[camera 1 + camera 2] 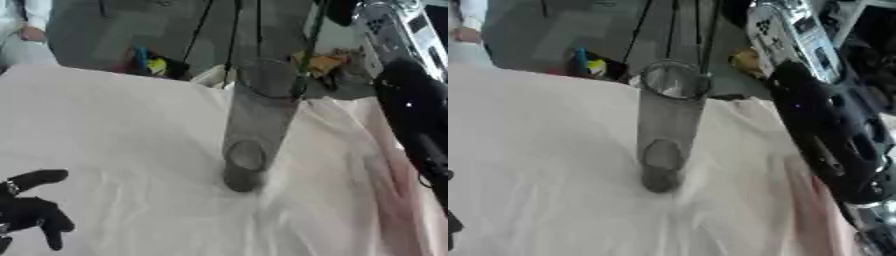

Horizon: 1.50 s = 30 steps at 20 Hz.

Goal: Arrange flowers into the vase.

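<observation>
Vase stood on cloth — a stem reached down to its mouth from above.

White tablecloth [114, 130] covered whole work area, wrinkled round vase base. Right arm [815, 135] hung big along rt edge, raised, reaching up out of frame — rt hand not in view, but prob. held the stem. Tall grey see-through vase [667, 125] stood upright mid-table, mouth open — prob. set central so either arm could reach. Left hand [31, 210] sat low at lower-left corner, fingers spread & relaxed, holding nothing, well apart from vase — looked idle, parked clear.
</observation>
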Each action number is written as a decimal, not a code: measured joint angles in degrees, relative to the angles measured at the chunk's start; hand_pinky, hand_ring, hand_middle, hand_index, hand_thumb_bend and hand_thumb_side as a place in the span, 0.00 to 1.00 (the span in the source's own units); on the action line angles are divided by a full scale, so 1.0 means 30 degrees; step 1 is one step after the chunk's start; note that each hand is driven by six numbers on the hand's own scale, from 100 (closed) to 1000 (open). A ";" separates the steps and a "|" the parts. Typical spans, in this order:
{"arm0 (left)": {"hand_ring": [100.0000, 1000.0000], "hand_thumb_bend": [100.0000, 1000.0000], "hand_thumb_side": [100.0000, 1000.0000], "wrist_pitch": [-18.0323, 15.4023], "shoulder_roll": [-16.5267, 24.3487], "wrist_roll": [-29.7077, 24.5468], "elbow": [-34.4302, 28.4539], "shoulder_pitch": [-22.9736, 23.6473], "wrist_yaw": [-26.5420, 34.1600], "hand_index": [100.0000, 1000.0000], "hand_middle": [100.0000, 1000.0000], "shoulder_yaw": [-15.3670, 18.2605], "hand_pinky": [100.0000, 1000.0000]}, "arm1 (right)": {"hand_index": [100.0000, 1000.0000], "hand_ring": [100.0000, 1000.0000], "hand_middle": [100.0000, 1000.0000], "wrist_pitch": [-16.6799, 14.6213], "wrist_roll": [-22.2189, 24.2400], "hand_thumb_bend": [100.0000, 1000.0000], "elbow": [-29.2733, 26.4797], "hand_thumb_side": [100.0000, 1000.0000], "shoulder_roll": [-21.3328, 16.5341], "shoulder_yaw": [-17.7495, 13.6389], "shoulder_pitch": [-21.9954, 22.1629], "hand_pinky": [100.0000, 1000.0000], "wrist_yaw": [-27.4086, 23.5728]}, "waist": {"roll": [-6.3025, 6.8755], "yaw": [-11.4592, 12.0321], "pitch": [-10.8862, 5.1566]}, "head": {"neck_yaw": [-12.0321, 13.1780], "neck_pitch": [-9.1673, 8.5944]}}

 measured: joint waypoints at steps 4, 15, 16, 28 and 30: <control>0.54 0.00 1.00 -0.0021 -0.0002 -0.0066 0.0000 -0.0004 -0.0051 0.73 0.84 -0.0002 0.34 | 0.00 0.15 0.00 -0.0538 -0.0046 0.00 -0.0002 0.71 0.0000 -0.0120 0.0000 0.00 -0.0552 | -0.0015 0.0052 0.0169 | -0.0017 -0.0100; 0.54 0.00 1.00 -0.0120 -0.0005 -0.0313 0.0000 -0.0027 -0.0256 0.73 0.85 -0.0011 0.34 | 0.00 0.14 0.00 -0.2630 -0.0347 0.00 0.0009 0.77 -0.0001 -0.0385 -0.0014 0.00 -0.2161 | -0.0124 0.0156 0.0557 | -0.0039 -0.0351; 0.54 0.00 1.00 -0.0125 -0.0005 -0.0334 0.0000 -0.0028 -0.0270 0.73 0.85 -0.0011 0.34 | 0.00 0.14 0.00 -0.2814 -0.0400 0.00 0.0009 0.77 -0.0002 -0.0418 -0.0013 0.00 -0.2200 | -0.0160 0.0168 0.0587 | -0.0040 -0.0354; 0.54 0.00 1.00 -0.0252 -0.0010 -0.0570 0.0000 -0.0172 -0.0587 0.73 0.85 -0.0016 0.34 | 0.00 0.17 0.00 -0.4293 -0.0435 0.00 0.0233 0.85 -0.0014 -0.0700 -0.0010 0.00 -0.2873 | -0.0302 0.0413 0.1121 | -0.0193 -0.0712; 0.54 0.00 1.00 -0.0277 -0.0011 -0.0598 0.0000 -0.0175 -0.0617 0.73 0.85 -0.0017 0.34 | 0.00 0.22 0.00 -0.4576 -0.0329 0.00 0.0246 0.88 -0.0034 -0.0705 -0.0008 0.00 -0.2817 | -0.0349 0.0421 0.1215 | -0.0192 -0.0749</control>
